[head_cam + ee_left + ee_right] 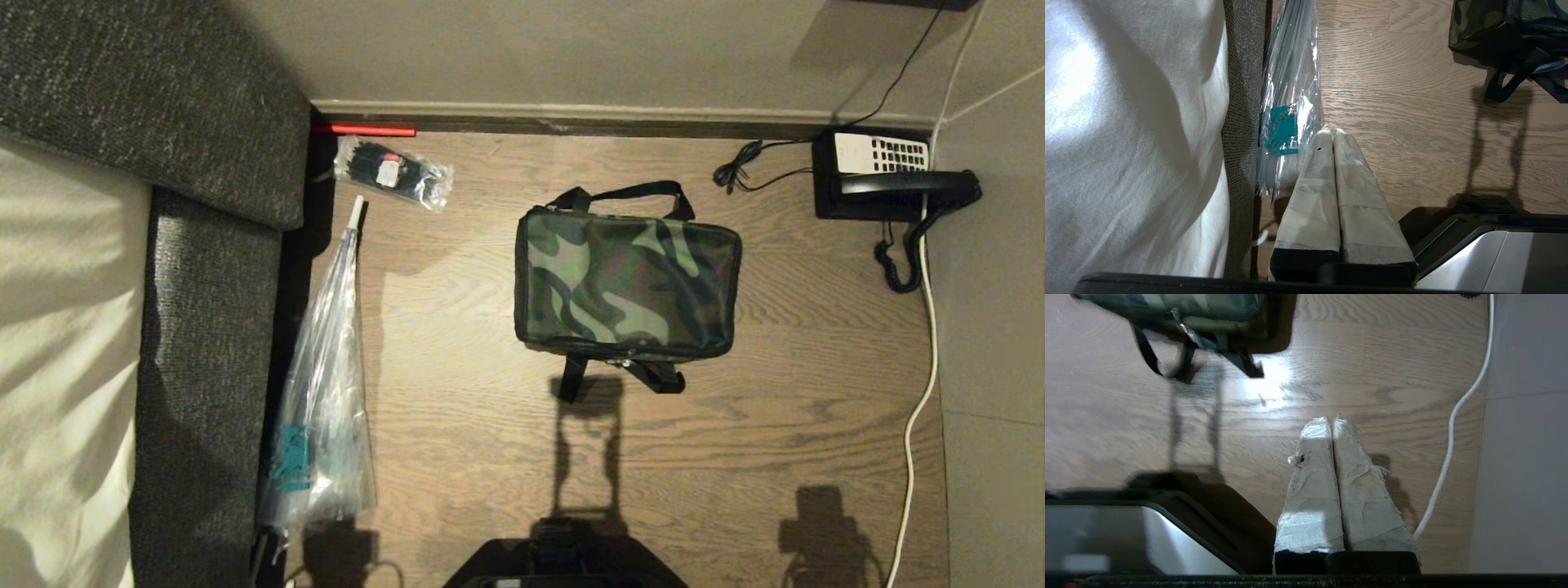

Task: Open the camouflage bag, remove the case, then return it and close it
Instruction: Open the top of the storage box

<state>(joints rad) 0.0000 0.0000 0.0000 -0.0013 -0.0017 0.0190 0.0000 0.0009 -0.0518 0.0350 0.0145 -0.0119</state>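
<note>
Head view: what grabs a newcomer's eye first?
The camouflage bag, zipped shut, lies in the middle of the wooden surface. A black telephone sits in the far right corner, and a folded clear plastic umbrella lies along the grey upholstered edge on the left.

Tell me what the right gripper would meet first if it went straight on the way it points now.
Probably the bare wood floor. The right gripper, shut, aims at open boards. The camouflage bag sits farther on and to one side, the white cable to the other. Depth is unclear.
</note>
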